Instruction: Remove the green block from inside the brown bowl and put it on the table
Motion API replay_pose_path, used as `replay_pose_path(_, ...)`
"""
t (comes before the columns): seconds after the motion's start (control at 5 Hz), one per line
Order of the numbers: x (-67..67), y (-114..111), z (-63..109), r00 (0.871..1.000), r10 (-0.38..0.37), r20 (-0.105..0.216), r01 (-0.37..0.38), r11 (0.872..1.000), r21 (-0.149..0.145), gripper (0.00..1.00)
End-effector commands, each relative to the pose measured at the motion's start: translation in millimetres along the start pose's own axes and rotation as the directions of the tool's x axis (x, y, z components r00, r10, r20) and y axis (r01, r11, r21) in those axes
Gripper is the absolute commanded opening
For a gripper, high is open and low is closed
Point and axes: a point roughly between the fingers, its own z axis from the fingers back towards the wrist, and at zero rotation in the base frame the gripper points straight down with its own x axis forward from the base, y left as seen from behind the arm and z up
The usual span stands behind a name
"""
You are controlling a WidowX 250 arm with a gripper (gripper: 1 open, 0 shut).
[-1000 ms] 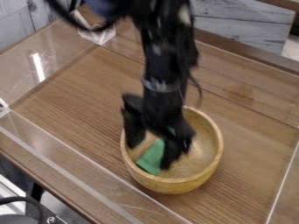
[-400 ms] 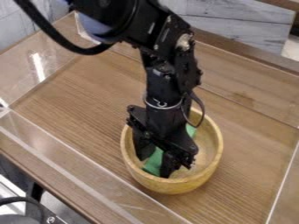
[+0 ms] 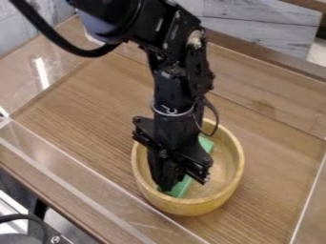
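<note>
the gripper (image 3: 173, 177) is down inside the brown bowl (image 3: 223, 195), pointing straight at its floor, and its fingers look drawn in tight around the green block (image 3: 201, 160). green shows on the right of the fingers and again as a small patch low down near the tips, so the block appears to sit tilted between them rather than flat on the bowl's pale inside. the fingers cover the middle of it, so how squarely it is caught cannot be told for sure.

the step in hand is the lift. with the block pinched and the bowl's thick rim close on every side, the safest way out is probably straight up, with no sideways drift until the fingertips and the lower end of the block are clearly above the rim. a tilted bar could catch the rim or pivot in the grip, so a slow rise with the fingers kept firmly together seems wise.

the bowl is light-looking wood and sits free on the table (image 3: 102, 105); if the block drags on the wall the bowl may shift or tip, which is another reason to rise cleanly.

once clear, the open wood grain to the left of the bowl offers room to set the block down, well away from the clear plastic walls (image 3: 76, 176).
</note>
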Motion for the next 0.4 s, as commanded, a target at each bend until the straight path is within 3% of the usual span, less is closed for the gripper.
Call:
replay_pose_path(0.0, 6.4, 0.5, 15.5, 0.999, 0.005, 0.039, -0.004, 1.000, -0.015, 0.00)
replay_pose_path(0.2, 4.5, 0.0, 19.0, 1.000, 0.014, 0.024, -0.013, 0.999, -0.031, 0.00)
